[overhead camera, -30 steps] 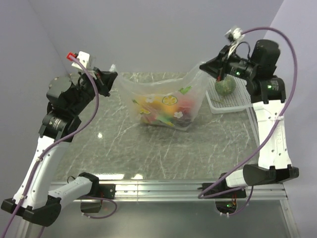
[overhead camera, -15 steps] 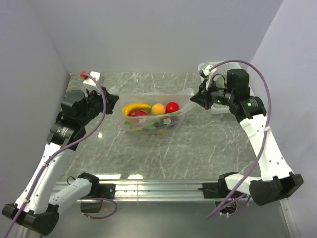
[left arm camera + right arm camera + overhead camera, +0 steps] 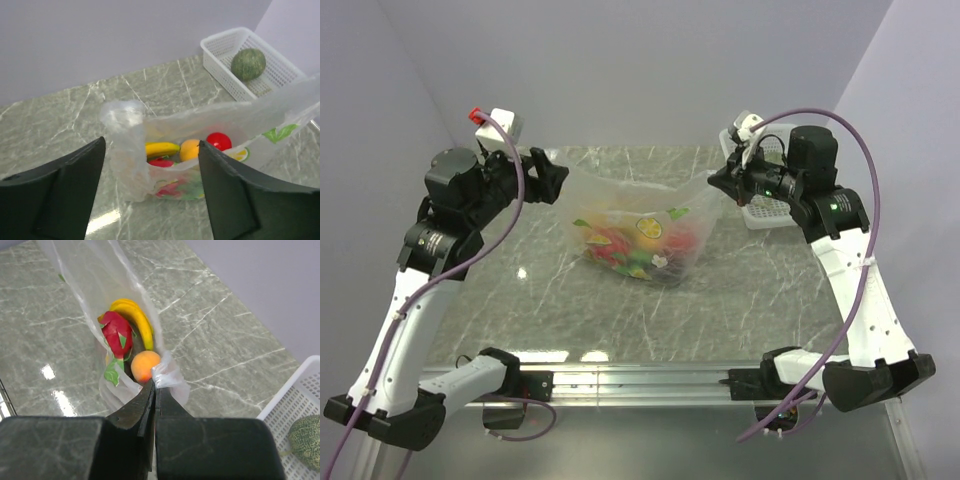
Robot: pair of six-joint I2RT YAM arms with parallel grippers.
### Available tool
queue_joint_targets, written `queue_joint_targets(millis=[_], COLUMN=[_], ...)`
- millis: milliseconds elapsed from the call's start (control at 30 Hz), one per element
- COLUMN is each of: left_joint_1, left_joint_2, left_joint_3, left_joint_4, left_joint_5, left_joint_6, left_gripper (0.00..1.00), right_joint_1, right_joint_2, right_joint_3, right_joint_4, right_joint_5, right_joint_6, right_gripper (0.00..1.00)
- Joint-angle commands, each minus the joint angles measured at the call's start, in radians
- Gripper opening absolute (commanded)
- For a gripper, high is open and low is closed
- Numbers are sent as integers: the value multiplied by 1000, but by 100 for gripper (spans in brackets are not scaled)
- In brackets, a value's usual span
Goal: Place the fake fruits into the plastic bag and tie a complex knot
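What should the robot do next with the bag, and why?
Probably close the left gripper on the loose corner of the plastic bag, which stands between its open fingers. The right gripper pinches the other corner, and the green melon is in the white basket, not yet bagged, so the mouth likely needs holding open for it.

At tabletop (image 3: 570, 300) centre: plastic bag (image 3: 642, 232), fake fruits (image 3: 190, 150) inside; at far right corner: basket (image 3: 218, 67), melon (image 3: 248, 63) in it.
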Motion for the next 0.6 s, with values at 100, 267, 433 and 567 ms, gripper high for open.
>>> queue_joint_targets(millis=[100,267,433,567], left_joint_1=[5,3,-158,-288], left_joint_2=[-20,121,201,155], left_joint_3=[99,266,214,-2], left_joint_4=[-57,-203,-284,-134], left_joint_5=[294,558,515,329], left_joint_6=[334,528,682,897], left_gripper=[89,91,99,99], right_joint_1=[0,2,0,3], right_joint_2=[-43,-54,-62,-69], right_joint_3=[-31,-25,-28,-39], right_joint_4=[41,26,21,9], right_joint_5=[5,0,1,-15], right_joint_6=[-28,-34,-33,-44], right_gripper=[0,0,0,0])
